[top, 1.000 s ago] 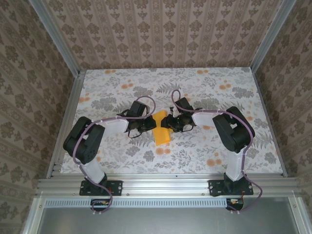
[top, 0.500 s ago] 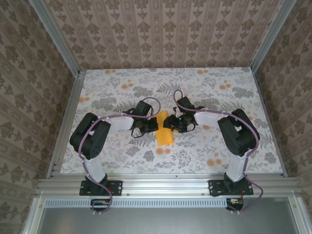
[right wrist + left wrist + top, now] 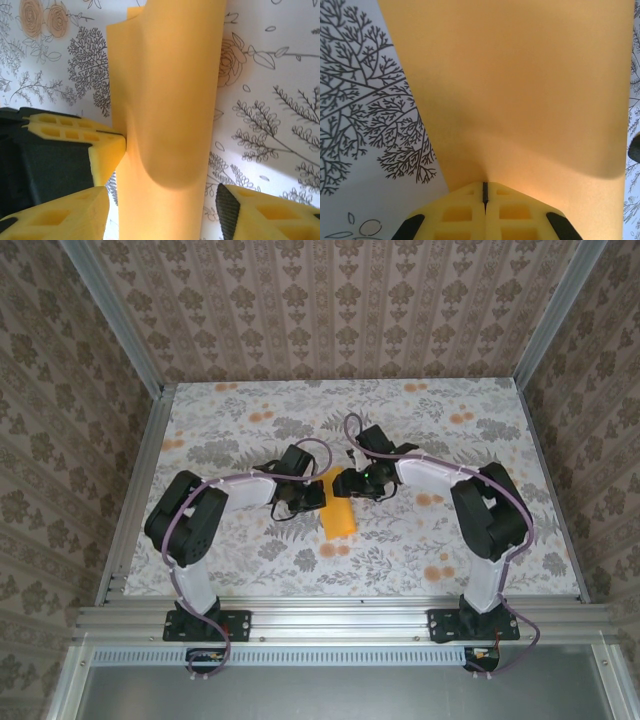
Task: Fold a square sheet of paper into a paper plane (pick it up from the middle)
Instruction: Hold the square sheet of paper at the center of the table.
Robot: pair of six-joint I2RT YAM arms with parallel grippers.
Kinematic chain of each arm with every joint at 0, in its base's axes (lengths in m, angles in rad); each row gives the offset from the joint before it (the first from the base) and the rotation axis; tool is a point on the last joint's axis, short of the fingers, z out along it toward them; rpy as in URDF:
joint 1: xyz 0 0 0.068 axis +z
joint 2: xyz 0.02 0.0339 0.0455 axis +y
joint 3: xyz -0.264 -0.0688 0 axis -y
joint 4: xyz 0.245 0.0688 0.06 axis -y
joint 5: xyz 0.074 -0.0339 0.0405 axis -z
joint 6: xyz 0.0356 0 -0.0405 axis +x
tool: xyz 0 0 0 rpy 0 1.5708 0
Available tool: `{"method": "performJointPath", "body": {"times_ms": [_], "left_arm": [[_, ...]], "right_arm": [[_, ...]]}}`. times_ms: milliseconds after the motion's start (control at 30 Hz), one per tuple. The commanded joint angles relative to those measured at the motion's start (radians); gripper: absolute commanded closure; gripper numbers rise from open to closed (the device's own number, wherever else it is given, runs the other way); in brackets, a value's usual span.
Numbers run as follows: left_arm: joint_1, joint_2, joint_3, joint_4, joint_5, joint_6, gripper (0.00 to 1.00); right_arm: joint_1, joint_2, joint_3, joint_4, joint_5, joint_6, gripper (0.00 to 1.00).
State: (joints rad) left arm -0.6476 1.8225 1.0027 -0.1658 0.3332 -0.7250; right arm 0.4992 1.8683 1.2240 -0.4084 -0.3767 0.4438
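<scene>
Paper (image 3: 338, 508) lies mid-table as a long orange strip running near to far, its far end tipped a bit left. It is doubled over: in the right wrist view a second layer peeks out at the far left corner (image 3: 116, 30).

Left gripper (image 3: 312, 496) comes in from the left. Its yellow fingers (image 3: 470, 212) are pressed together on the strip's left long edge, about halfway along, and the paper (image 3: 520, 90) fans away from that pinch. The same fingers (image 3: 80, 137) show in the right wrist view, touching the left edge where the paper (image 3: 170, 110) bulges up and throws a rounded shadow.

Right gripper (image 3: 345, 483) sits over the strip, a little far of its middle. In its own camera the right gripper (image 3: 162, 197) is spread, one finger on each side of the strip. A thin gap of tabletop shows at each long edge, so neither finger touches the paper. The near short edge of the strip is free.

Table (image 3: 450, 540) is flower-print cloth with plenty of open surface left, right and far of the strip, and a band near it. Patterned walls (image 3: 330, 310) close the far, left and right sides. A metal rail (image 3: 330, 618) runs along the near edge, where the arm bases are bolted. Both arms are bent inward and the two grippers are near each other over the strip.
</scene>
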Motion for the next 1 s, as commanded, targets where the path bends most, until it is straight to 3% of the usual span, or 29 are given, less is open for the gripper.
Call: {"method": "performJointPath", "body": {"times_ms": [0, 267, 567, 967], "left_arm": [[-0.005, 0.009, 0.023, -0.02, 0.0, 0.0, 0.97], [-0.002, -0.022, 0.038, -0.013, 0.016, -0.017, 0.93], [0.025, -0.102, -0.003, 0.052, 0.018, -0.065, 0.6], [0.058, -0.153, -0.064, 0.074, -0.008, -0.086, 0.57]], "right_arm": [[0.011, 0.051, 0.044, -0.076, 0.014, -0.072, 0.44], [0.013, 0.062, 0.031, -0.066, 0.08, -0.045, 0.57], [-0.007, 0.044, -0.038, 0.004, 0.135, 0.064, 0.61], [-0.024, 0.05, -0.057, 0.019, 0.151, 0.108, 0.63]]}}
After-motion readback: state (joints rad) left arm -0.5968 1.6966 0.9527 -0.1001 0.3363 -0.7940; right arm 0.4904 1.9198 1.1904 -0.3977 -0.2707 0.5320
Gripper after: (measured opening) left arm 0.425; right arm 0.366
